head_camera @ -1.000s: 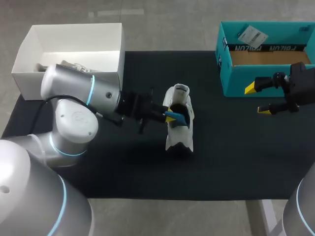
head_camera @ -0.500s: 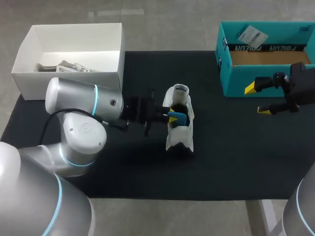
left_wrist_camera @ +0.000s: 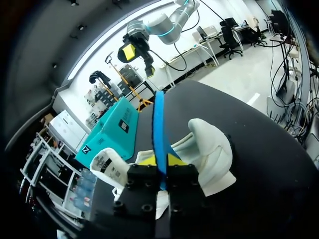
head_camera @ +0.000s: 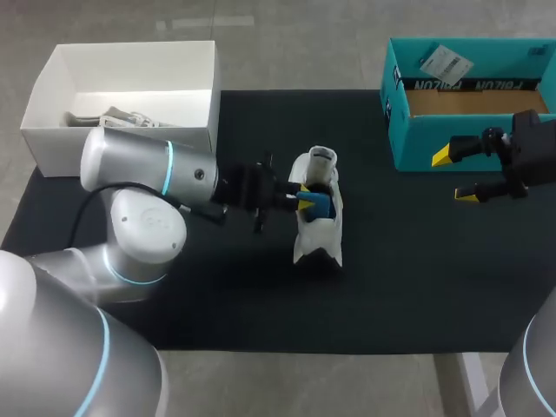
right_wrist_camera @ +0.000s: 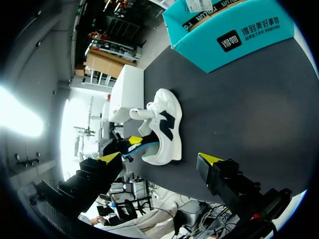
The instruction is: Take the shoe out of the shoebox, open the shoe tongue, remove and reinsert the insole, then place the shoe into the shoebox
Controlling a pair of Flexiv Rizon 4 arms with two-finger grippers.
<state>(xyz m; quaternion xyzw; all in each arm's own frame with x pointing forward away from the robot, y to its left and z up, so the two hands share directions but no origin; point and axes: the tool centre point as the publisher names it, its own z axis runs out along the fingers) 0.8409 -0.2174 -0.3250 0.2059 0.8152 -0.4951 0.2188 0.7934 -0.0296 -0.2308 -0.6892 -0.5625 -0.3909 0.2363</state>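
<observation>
A white sneaker (head_camera: pixel 318 230) stands on the middle of a black tabletop (head_camera: pixel 417 278). The left claw (head_camera: pixel 300 201) pinches a blue insole (head_camera: pixel 318 206) at the sneaker's opening. The right claw (head_camera: pixel 454 175) hangs spread wide beside a teal cardboard shoebox (head_camera: pixel 473 130). A white open box (head_camera: pixel 122 139) sits far left.

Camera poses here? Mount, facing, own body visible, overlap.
Head view: above and behind the robot, looking down on the table; shows the left gripper at the shoe and the right gripper by the teal shoebox.
Left wrist view: looks along its own shut gripper at the blue insole.
Right wrist view: faces the shoe past its own open gripper.
Shared: all see the shoe.
</observation>
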